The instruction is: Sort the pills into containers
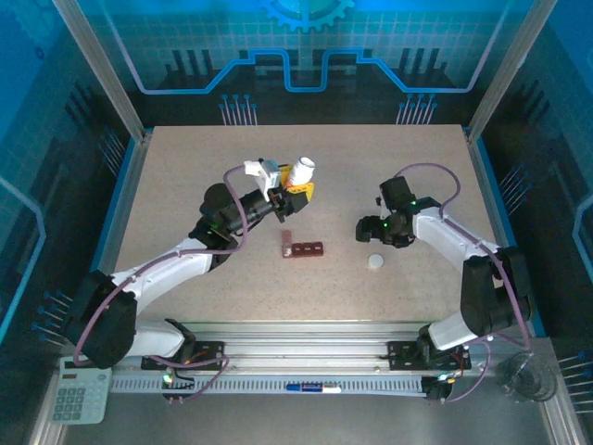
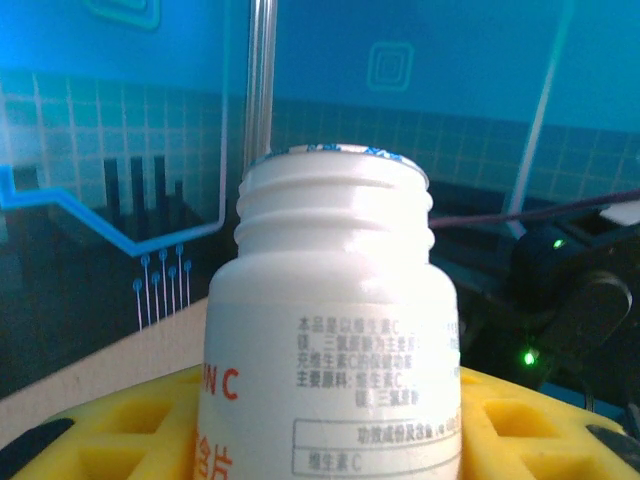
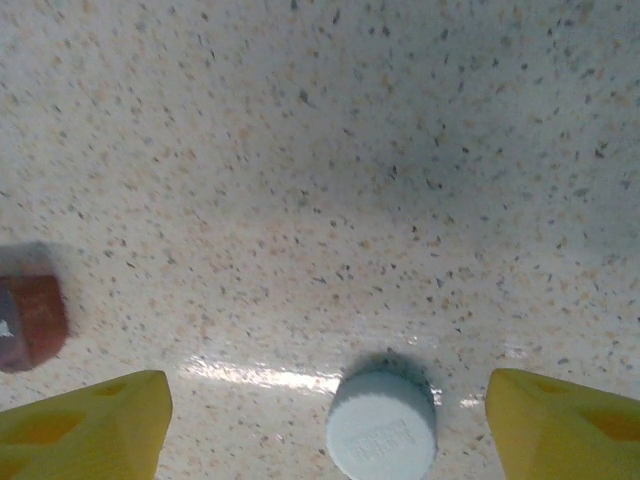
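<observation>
Held the uncapped white bottle (image 2: 335, 330) clamped in the left gripper (image 1: 298, 192), raised and upright just beyond the containers (image 1: 303, 247) lying on the table (image 1: 185, 176), likely waiting to be recapped, with the right gripper (image 3: 322, 425), jaws apart, above the loose cap (image 3: 381, 428).

White bottle (image 2: 335, 330), pale cap (image 3: 381, 425), reddish-brown containers (image 1: 303, 247), speckled beige table (image 3: 350, 150).
</observation>
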You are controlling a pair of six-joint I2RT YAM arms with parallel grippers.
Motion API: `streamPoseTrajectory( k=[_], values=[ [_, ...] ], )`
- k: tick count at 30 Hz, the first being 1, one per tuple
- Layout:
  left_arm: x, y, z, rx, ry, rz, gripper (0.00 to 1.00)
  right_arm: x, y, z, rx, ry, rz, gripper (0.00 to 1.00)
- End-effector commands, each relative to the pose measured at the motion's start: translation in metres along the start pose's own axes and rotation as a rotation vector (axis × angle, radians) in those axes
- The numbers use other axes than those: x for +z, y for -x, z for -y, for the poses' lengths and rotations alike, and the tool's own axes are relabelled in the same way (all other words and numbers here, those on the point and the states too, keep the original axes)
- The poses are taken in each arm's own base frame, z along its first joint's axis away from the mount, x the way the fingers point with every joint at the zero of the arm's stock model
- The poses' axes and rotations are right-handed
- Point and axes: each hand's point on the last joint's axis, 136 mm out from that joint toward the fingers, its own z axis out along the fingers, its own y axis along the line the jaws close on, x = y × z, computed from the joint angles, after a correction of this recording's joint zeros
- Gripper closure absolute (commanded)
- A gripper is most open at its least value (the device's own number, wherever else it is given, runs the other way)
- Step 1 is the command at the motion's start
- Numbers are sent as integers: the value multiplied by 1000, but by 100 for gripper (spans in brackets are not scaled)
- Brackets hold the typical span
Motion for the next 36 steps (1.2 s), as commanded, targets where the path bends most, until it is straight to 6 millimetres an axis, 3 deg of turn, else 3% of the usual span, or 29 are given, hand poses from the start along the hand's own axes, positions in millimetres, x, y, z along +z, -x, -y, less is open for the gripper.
streamPoseTrajectory(
  k=[1, 10, 22, 36],
  values=[
    [5, 43, 14, 103, -62, 144, 100, 14, -23, 12, -10, -36, -105, 20],
    [5, 59, 21, 139, -90, 208, 100, 25, -45, 17, -36, -90, -162, 27],
    [1, 51, 27, 116, -105, 185, 100, 36, -58, 19, -75, -160, -186, 27],
    [-2, 44, 29, 96, -105, 163, 100, 47, -62, 19, -88, -185, -208, 38]
  ],
)
